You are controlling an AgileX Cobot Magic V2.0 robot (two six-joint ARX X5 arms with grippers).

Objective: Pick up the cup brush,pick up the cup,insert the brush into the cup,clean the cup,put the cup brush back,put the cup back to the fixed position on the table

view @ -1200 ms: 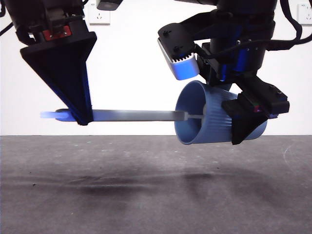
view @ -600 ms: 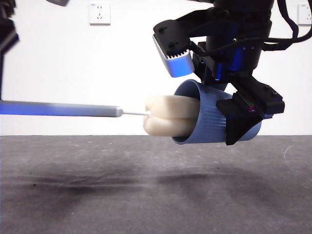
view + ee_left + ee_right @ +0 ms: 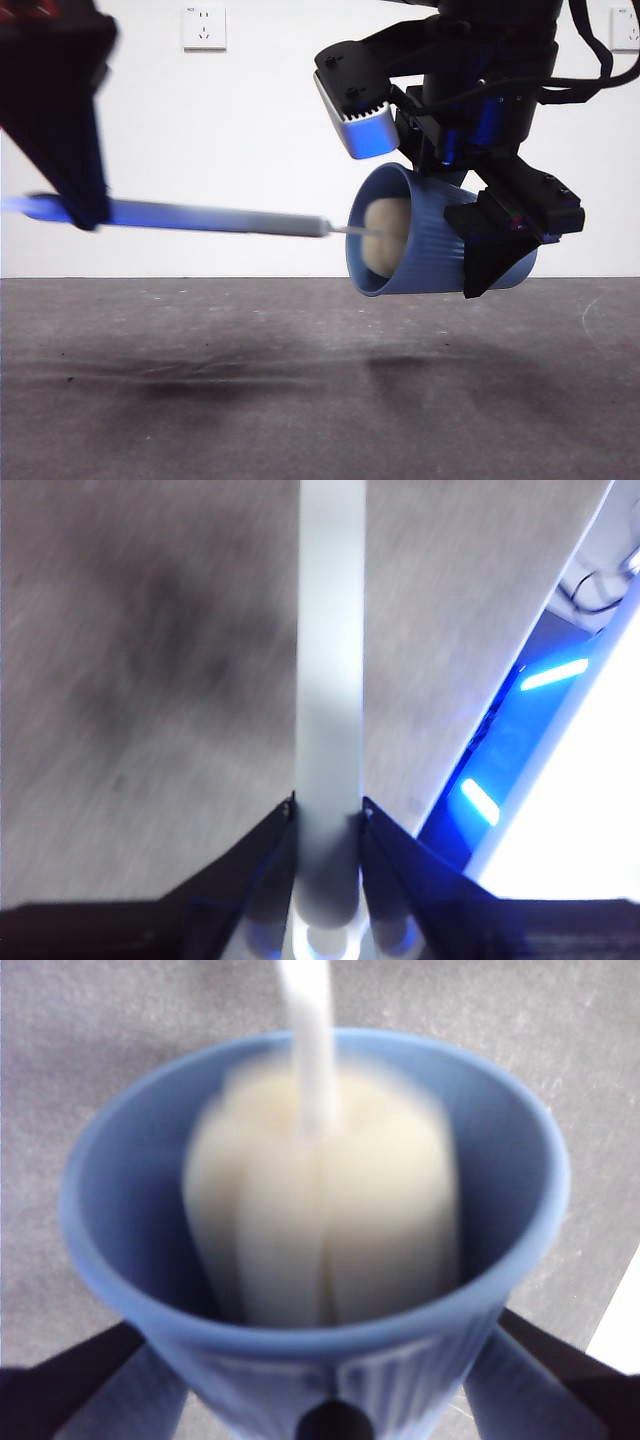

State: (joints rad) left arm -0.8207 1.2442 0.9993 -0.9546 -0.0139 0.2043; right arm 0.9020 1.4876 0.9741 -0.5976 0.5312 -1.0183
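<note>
Front view: the right gripper holds the cup on its side above the surface, with the sponge of the cup brush inside the mouth.

Left wrist view: the left gripper clamps the grey handle near its end; side load could make it pivot.

Right wrist view: you see the sponge inside the cup. A snag could drag the cup from the right gripper.
</note>
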